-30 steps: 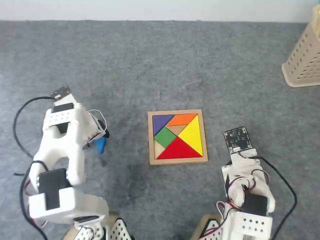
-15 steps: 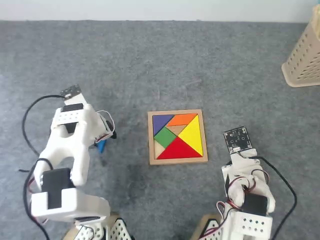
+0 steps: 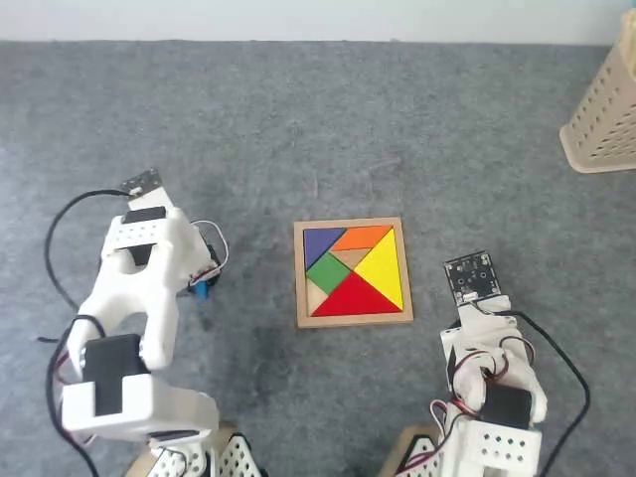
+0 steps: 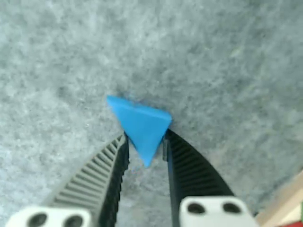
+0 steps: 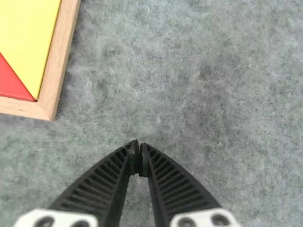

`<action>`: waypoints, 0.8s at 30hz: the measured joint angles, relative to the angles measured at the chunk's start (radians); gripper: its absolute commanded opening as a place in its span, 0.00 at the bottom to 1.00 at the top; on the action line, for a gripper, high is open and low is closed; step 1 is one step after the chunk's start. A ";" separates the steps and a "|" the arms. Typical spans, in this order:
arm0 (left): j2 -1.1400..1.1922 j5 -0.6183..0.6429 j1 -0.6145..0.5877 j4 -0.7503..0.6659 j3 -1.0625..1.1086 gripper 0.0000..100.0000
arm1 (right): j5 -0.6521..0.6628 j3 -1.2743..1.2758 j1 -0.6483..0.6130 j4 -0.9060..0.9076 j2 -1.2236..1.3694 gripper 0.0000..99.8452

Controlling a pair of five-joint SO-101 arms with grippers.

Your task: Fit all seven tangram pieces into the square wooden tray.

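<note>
The square wooden tray point(image 3: 298, 273) lies mid-table with purple, orange, green, yellow and red pieces in it; two small gaps show bare wood. A light blue triangle point(image 4: 141, 125) is pinched between the black fingers of my left gripper point(image 4: 144, 140), just above the grey carpet. From above, this triangle point(image 3: 201, 289) peeks out under the left arm, well left of the tray. My right gripper point(image 5: 138, 147) is shut with nothing in it, hovering over carpet just off the tray's corner point(image 5: 45, 111).
A beige perforated basket point(image 3: 604, 111) stands at the far right edge. Cables loop beside both arm bases. Grey carpet point(image 3: 298, 129) covers the table around the tray.
The left arm swung toward the tray side and its gripper closed on the blue triangle, which now sits more hidden under the arm. The right arm has not moved.
</note>
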 measured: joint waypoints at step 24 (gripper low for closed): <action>0.000 0.000 -0.032 -0.064 0.009 0.28 | 0.000 0.000 0.000 0.000 0.000 0.01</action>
